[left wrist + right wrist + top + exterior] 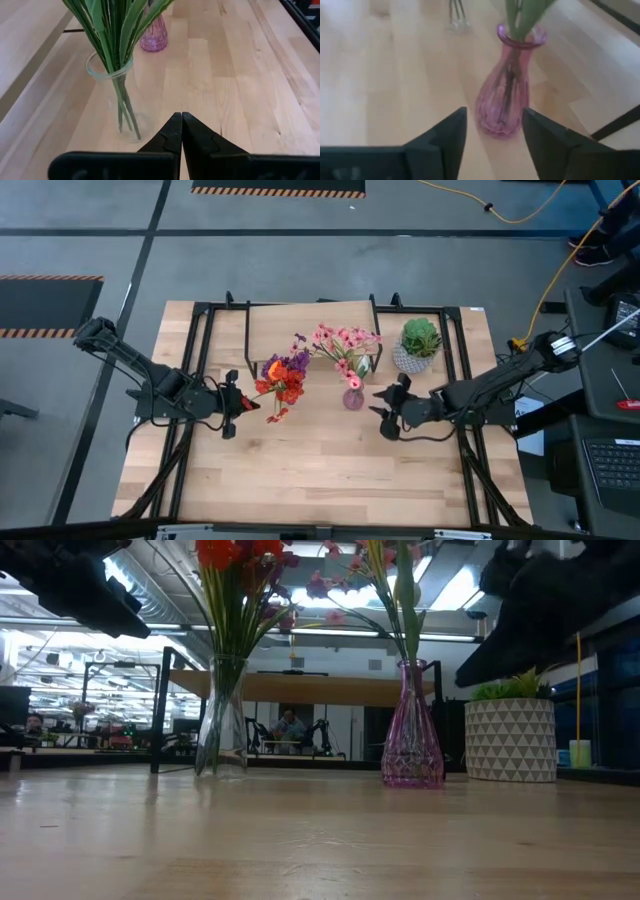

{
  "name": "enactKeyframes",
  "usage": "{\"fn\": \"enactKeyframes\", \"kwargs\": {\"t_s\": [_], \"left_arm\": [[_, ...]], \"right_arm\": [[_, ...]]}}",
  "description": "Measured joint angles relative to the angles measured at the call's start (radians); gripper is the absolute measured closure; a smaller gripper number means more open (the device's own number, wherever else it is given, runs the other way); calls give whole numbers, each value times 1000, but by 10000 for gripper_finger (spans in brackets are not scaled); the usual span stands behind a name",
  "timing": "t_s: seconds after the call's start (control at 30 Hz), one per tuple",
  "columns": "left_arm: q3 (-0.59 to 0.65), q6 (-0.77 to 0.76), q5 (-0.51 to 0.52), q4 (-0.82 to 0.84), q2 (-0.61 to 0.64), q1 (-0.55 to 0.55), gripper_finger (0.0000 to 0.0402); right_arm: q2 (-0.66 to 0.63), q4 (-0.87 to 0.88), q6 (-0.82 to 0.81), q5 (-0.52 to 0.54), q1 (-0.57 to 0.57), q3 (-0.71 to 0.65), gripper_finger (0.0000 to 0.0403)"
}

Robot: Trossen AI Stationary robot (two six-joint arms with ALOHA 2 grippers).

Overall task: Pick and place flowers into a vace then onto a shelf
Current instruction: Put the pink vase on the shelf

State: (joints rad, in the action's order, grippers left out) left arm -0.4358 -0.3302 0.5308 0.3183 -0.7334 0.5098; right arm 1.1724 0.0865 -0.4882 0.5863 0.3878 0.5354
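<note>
**2 vases of flowers stand on the counter, a hand beside each**

The red, orange and purple flowers point(283, 376) stand in a clear glass vase point(116, 95); the pink flowers point(345, 345) stand in a purple vase point(412, 730) to its right. Both vases are on the counter point(320, 470), just near of the shelf point(285, 323). The left hand point(237, 407), fingers pressed together and empty, hangs left of the clear vase. The right hand point(492, 135), fingers spread apart, faces the purple vase.

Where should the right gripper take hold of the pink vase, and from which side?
Probably at the narrow neck of the pink vase, under the flared rim and above the wide belly. It stands upright on the table, so come in level from the right gripper's side, open fingers straddling the neck, below the flowers.
</note>
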Motion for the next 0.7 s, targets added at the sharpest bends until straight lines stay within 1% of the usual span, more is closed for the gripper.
{"fn": "enactKeyframes", "kwargs": {"t_s": [0.13, 0.27, 0.47, 0.63, 0.7], "left_arm": [[0, 0, 0, 0, 0, 0, 399], [0, 1, 0, 0, 0, 0, 400], [0, 1, 0, 0, 0, 0, 394], [0, 6, 0, 2, 0, 0, 397], [0, 13, 0, 3, 0, 0, 399]], "right_arm": [[53, -19, 0, 0, -29, 0, 185], [83, -39, -6, 0, -49, 0, 167], [117, -149, 2, 4, -75, 0, 163], [161, -197, 27, 67, -85, 0, 163], [179, -228, 40, 75, -85, 0, 163]]}}
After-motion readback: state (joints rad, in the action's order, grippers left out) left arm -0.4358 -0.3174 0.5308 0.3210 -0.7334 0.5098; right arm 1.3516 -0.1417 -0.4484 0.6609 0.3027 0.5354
